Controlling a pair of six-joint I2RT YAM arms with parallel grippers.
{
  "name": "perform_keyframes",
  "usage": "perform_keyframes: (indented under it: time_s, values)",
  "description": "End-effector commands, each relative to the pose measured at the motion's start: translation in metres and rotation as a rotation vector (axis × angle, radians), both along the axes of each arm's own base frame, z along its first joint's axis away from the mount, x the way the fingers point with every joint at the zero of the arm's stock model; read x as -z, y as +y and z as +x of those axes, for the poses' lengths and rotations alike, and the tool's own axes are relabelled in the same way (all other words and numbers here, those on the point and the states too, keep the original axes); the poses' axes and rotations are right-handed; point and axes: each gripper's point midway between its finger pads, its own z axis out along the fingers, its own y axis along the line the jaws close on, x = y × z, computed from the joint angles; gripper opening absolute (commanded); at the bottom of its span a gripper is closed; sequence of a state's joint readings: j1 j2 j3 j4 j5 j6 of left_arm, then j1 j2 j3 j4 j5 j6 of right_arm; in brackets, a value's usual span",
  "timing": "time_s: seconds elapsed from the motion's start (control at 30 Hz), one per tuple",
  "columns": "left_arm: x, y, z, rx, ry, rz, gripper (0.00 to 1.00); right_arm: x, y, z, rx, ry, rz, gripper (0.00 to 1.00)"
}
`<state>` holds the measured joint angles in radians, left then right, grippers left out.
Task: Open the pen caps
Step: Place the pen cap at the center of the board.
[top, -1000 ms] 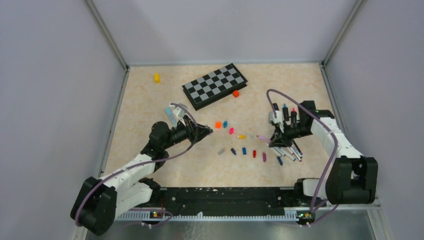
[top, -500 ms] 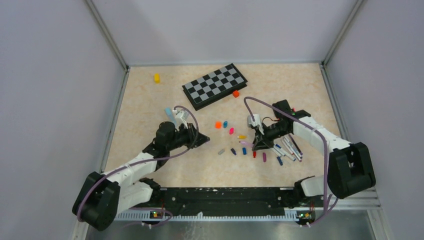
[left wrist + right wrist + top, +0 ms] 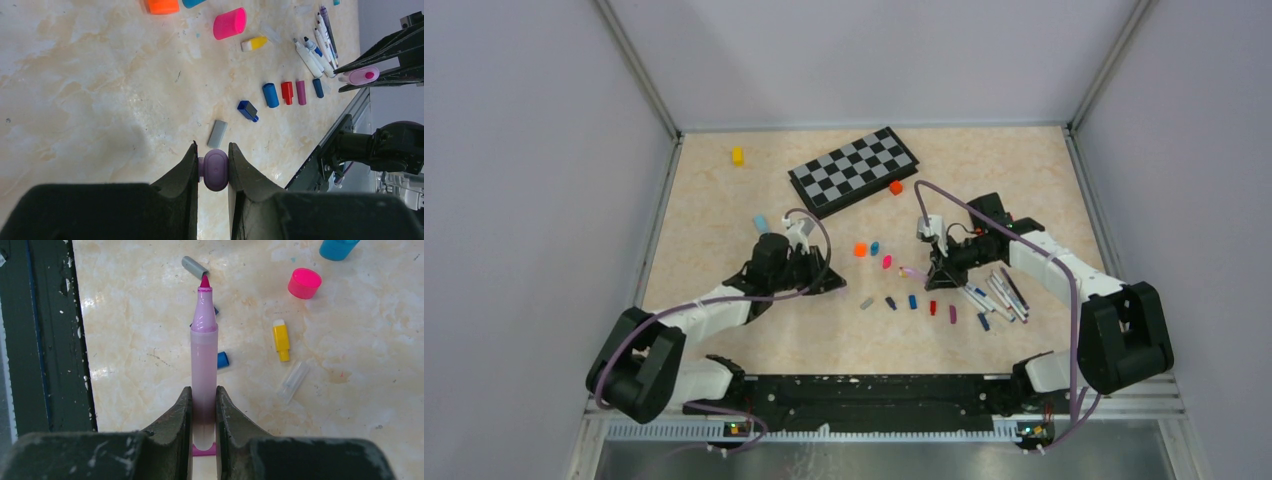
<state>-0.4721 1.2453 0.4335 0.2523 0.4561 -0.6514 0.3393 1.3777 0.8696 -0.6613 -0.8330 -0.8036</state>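
My left gripper (image 3: 834,283) is shut on a purple pen cap (image 3: 216,169), held just above the table near a grey cap (image 3: 217,133). My right gripper (image 3: 931,272) is shut on a lilac pen (image 3: 203,365), which is uncapped with its pink tip bare and pointing left. Loose caps lie between the grippers: orange (image 3: 860,249), light blue (image 3: 875,246), pink (image 3: 886,262), grey (image 3: 866,302), blue (image 3: 912,301), red (image 3: 932,307) and yellow (image 3: 281,341). Several white pens (image 3: 999,295) lie in a pile right of the right gripper.
The black-and-grey chessboard (image 3: 854,170) lies at the back with a small orange block (image 3: 895,186) by its right corner. A yellow block (image 3: 737,155) sits far back left. A light-blue piece (image 3: 761,222) lies behind the left arm. A clear cap (image 3: 293,381) lies near the yellow one.
My right gripper has carried the lilac pen left from the pen pile toward the loose caps. My left gripper has drawn slightly nearer and lower, staying shut.
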Motion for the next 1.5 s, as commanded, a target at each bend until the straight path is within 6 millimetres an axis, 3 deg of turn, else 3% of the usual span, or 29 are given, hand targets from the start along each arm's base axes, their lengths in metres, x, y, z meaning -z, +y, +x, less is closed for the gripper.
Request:
perform_keyframes:
  time_s: [0.0, 0.2, 0.8, 1.47]
  values:
    - [-0.007, -0.008, 0.007, 0.025, 0.007, -0.013, 0.0, -0.019, 0.006, 0.016, 0.028, -0.067, 0.023, 0.09]
    - [0.014, -0.008, 0.01, 0.029, 0.078, 0.065, 0.0, -0.02, 0.006, 0.018, 0.043, -0.06, 0.026, 0.1]
    - [0.031, -0.013, 0.014, 0.062, 0.109, 0.13, 0.04, -0.02, -0.003, 0.025, 0.094, -0.042, 0.041, 0.1]
    - [0.037, -0.005, 0.02, 0.044, 0.105, 0.199, 0.32, -0.017, -0.011, 0.032, 0.144, -0.026, 0.036, 0.1]
